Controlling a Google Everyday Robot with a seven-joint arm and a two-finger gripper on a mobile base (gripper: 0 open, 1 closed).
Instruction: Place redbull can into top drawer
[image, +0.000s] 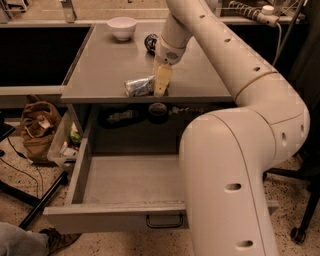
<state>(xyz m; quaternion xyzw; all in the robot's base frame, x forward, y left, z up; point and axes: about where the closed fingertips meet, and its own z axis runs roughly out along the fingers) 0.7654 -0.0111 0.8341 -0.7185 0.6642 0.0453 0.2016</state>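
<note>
The redbull can (138, 86), slim and silver, lies on its side near the front edge of the grey table top (100, 65). My gripper (162, 84) reaches down from the arm and is right at the can's right end, touching or nearly touching it. The top drawer (115, 216) is pulled out below the table. Its inside (125, 180) holds a few dark items at the back, and its small dark handle (164, 221) shows on the front panel.
A white bowl (122, 26) and a short dark blue can (149, 41) are at the back of the table. Dark items (118, 116) lie in the back of the open drawer. A brown bag (37, 127) sits on the floor to the left. My arm's large white body (235, 175) fills the right side.
</note>
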